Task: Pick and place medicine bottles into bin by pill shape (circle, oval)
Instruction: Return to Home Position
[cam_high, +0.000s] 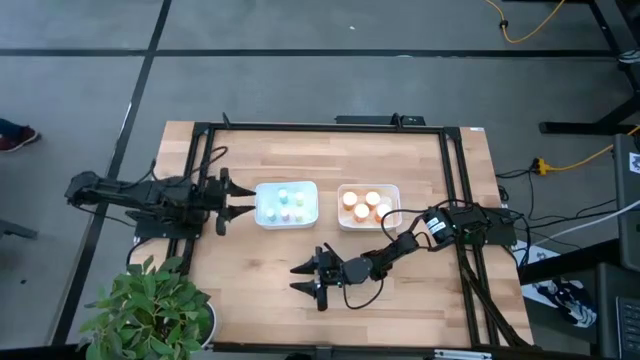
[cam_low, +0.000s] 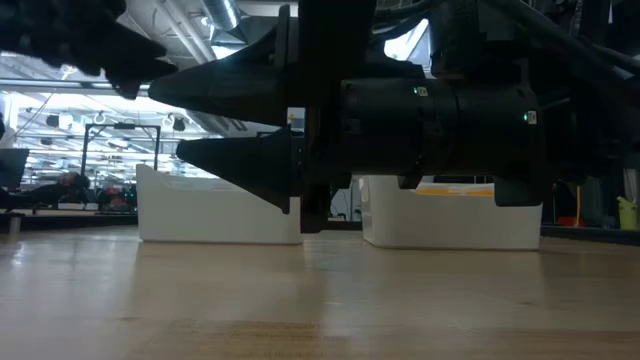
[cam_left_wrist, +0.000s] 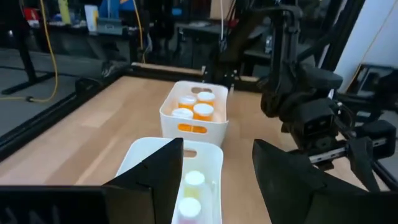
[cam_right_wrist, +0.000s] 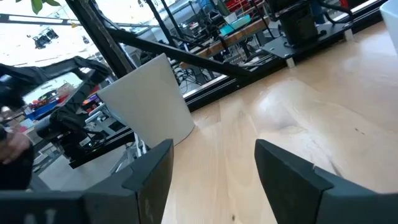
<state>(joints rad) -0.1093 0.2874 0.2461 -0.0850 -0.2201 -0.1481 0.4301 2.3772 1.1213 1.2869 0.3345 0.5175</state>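
Two white bins stand side by side at the table's middle. The left bin (cam_high: 287, 204) holds several small pale bottles (cam_high: 284, 203) with white caps. The right bin (cam_high: 368, 207) holds several orange bottles (cam_high: 362, 205) with white caps; they also show in the left wrist view (cam_left_wrist: 194, 108). My left gripper (cam_high: 234, 201) is open and empty, just left of the left bin. My right gripper (cam_high: 303, 277) is open and empty over bare table, near of the bins, pointing toward the table's left edge.
A potted green plant (cam_high: 150, 310) stands at the table's near left corner. A dark frame (cam_high: 330, 127) runs around the tabletop. Bare wood (cam_high: 250, 280) lies along the near side.
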